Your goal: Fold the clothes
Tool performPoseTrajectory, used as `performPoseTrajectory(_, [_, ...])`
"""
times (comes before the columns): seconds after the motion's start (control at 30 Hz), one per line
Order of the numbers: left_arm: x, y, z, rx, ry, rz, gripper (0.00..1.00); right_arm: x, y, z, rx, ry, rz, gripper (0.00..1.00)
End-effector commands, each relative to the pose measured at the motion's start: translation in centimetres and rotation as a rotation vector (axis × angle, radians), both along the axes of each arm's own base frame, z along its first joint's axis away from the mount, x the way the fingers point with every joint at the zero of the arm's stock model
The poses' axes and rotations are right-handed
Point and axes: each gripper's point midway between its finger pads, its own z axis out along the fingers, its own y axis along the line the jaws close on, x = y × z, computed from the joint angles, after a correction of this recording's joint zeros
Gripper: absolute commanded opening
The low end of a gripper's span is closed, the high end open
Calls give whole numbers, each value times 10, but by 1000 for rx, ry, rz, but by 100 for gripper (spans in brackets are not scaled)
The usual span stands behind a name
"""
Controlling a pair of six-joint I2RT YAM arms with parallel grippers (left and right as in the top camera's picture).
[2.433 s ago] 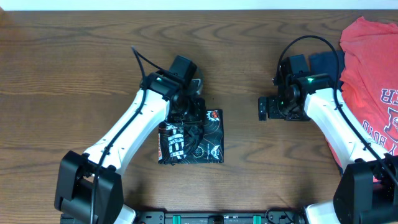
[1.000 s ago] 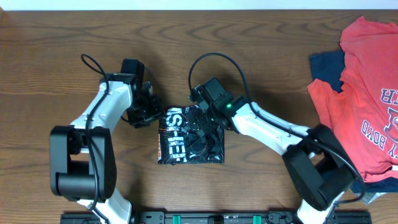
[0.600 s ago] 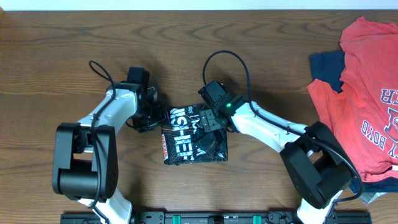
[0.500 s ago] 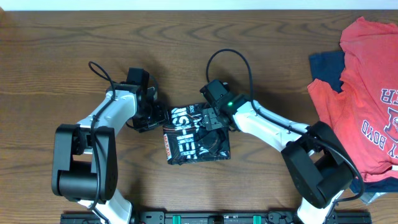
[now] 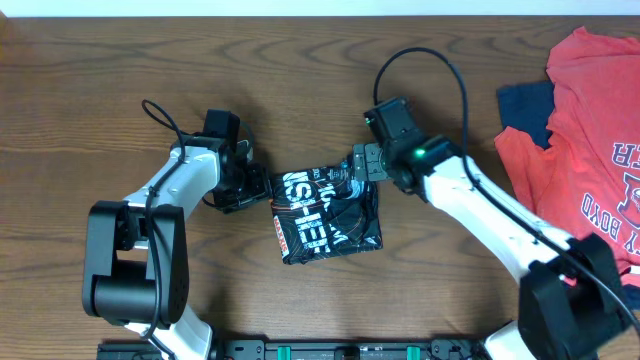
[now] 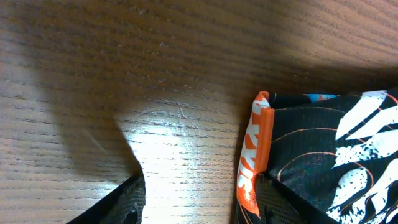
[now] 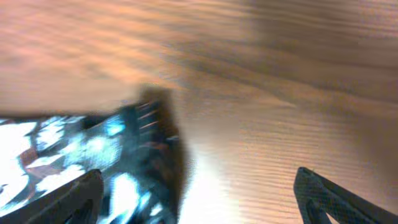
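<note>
— Starting at the left, what are the left fingers (image 6: 122, 200) doing?

— They are spread, with bare table (image 5: 120, 90) between them and nothing held. They sit just beside the left, orange-hemmed edge of the shirt (image 5: 325, 215).

— And where is the shirt itself?

— It lies mid-table as a folded, nearly square packet, slightly longer left to right and turned a little askew. The white lettering runs near to far.

— How would it handle?

— By its look it is thin, light and limp, and probably slick, so the layers may slide apart. A pinch through all the layers at an edge or corner seems safest.

— What about the right fingers (image 7: 339, 194)?

— They are wide apart at the packet's far right corner and grip nothing. A red shirt (image 5: 590, 140) lies well apart at the far right.
</note>
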Motion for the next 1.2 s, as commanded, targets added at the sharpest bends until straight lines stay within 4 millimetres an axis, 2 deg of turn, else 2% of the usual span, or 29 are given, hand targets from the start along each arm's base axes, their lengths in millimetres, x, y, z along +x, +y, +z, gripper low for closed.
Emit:
performPoseTrajectory(0.0, [-19,9,-21,50,70,-5,60,-32,43,1,170,114,260,94])
performPoseTrajectory(0.07, [-18,9,-21,49,68,-5,60,-47,54,-1,204,165,322,91])
performPoseTrajectory(0.13, [-18,9,-21,49,68,-5,60,-56,55,-5,181,190,336,87])
performPoseTrajectory(0.37, [-19,9,-21,50,71,-5,60,-77,70,-18,90,206,409,77])
performPoseTrajectory(0.57, [-21,9,-21,51,77,-5,60,-90,81,-26,69,226,466,79])
performPoseTrajectory(0.8, [-20,9,-21,51,77,-5,61,-99,82,-55,41,309,474,80])
performPoseTrajectory(0.9, [-20,9,-21,51,77,-5,61,-102,79,-71,20,350,469,77])
performPoseTrajectory(1.0, [-21,9,-21,51,77,-5,61,-105,72,-77,-11,374,454,64])
performPoseTrajectory(1.17, [-20,9,-21,51,77,-5,61,-99,33,-76,-141,387,247,62])
